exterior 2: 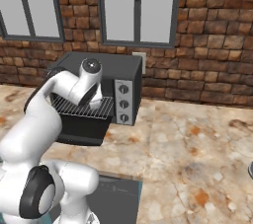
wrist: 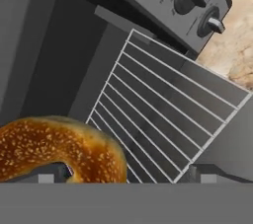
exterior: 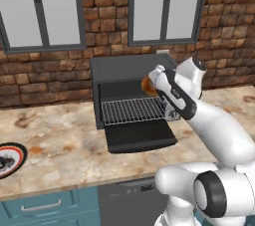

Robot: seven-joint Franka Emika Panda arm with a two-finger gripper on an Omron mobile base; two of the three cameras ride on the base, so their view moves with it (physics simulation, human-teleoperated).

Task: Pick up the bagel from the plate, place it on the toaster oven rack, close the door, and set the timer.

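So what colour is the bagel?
Golden-brown, speckled with tiny pale seeds. The bagel shows best in the hand view.

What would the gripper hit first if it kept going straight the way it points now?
Most likely the toaster oven rack: the gripper points straight at its wires, with the bagel at its fingertips, which would probably land there first. Depth is hard to judge.

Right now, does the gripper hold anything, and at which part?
Cannot be told: the bagel sits at the wide-open gripper, above the toaster oven rack.
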